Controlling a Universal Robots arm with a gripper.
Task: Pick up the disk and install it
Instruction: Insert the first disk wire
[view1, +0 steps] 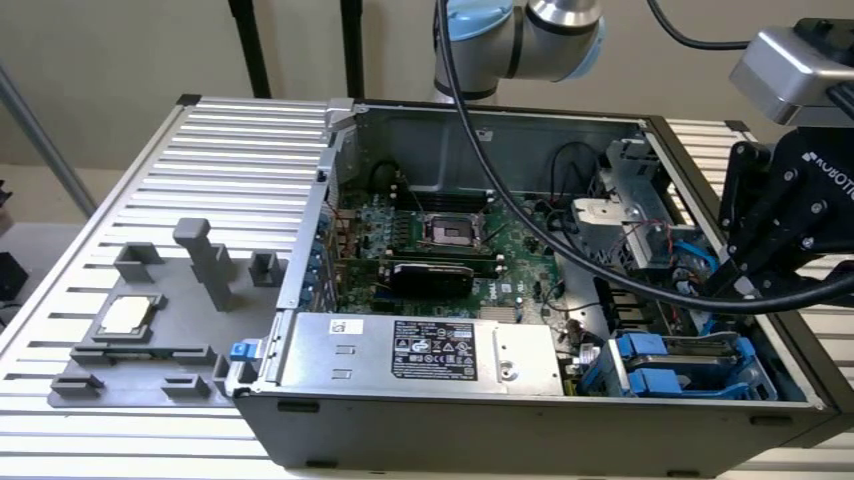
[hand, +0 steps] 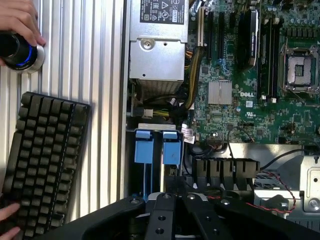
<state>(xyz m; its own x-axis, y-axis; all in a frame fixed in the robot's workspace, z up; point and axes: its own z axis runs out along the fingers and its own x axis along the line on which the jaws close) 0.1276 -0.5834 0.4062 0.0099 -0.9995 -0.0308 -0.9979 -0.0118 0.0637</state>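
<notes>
black two-finger pincer (view1: 731, 288) (hand: 172, 201): fingers pressed together, nothing pinched. flat silver-grey metal disk in bright blue plastic frame (view1: 654, 352) (hand: 144, 150): seated in open grey pc case (view1: 534, 435), corner bay, just under pincer, apart. adj: grey psu box w/ black label (view1: 414, 350).

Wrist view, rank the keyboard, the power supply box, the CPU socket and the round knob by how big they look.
1. keyboard
2. power supply box, though partly out of frame
3. CPU socket and round knob: about alike, both partly cut off, the knob under a hand
</notes>
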